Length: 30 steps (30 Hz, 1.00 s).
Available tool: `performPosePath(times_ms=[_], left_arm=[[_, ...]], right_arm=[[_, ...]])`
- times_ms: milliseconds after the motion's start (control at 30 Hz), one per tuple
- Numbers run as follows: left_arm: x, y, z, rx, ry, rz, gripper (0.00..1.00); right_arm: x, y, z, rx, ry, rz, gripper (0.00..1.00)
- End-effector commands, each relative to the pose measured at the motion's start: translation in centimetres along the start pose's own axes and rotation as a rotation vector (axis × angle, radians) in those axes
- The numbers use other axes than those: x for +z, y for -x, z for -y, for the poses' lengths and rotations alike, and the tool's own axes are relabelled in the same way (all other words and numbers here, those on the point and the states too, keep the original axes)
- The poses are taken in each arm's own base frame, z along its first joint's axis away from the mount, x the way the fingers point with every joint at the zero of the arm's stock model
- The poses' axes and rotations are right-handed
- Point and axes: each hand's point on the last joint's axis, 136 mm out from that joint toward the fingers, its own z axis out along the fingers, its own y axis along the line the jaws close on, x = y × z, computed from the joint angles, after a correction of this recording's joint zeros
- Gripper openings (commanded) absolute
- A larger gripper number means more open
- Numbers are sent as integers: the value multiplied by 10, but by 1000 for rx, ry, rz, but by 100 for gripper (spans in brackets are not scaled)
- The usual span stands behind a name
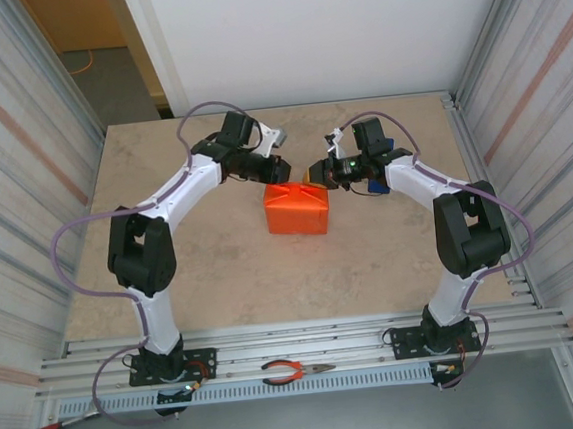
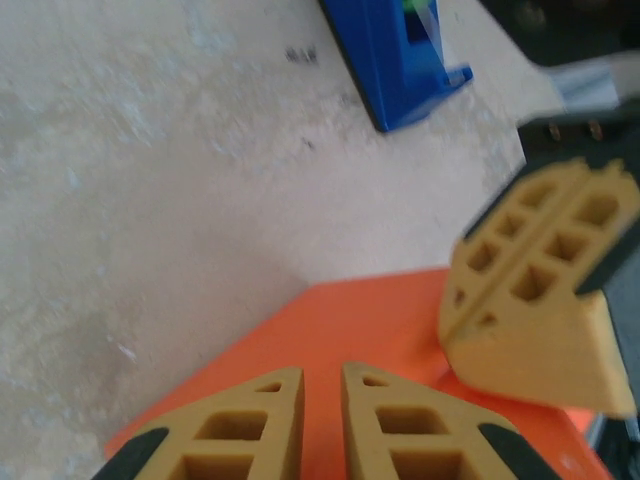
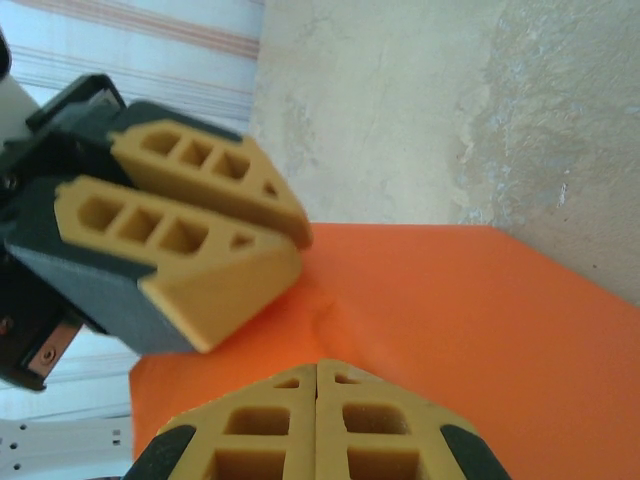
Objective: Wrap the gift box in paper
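Both arms rise from near edge, elbows out, forearms bent inward over bench (image 1: 221,270) middle. Gift box (image 1: 297,210) there under orange paper (image 3: 450,330), slightly turned, no clear long axis. Left end effector (image 1: 271,173) at far-left corner, fingers almost together, cannot tell if gripping. Right end effector (image 1: 321,174), fingers together, on far-right corner. Blue tape dispenser (image 2: 395,55) beyond.
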Motion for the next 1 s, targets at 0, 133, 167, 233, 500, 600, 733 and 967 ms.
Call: performPosePath(times_ms=[0,133,167,233,500,600,733,967], left_arm=[[-6,-8,24,85,-62,-69,15],[-7,-12,28,117,-61,-89,14],[-8,-13,27,117,-58,-95,13],[-8,-16,28,121,-56,-109,12],[-6,-33,35,129,-66,-158,8],[-2,-41,38,139,-55,-178,7],[5,-53,35,154,2,-198,6],[14,-65,25,167,143,-156,4]], right_arm=[[8,-37,44,161,-104,-99,0],[7,-37,44,162,-104,-99,0],[8,-38,44,163,-104,-99,0],[8,-37,44,164,-105,-99,0],[8,-37,45,167,-108,-98,0],[7,-35,45,167,-109,-94,0],[3,-21,35,158,-92,-63,0],[-25,25,-16,66,-51,59,0]])
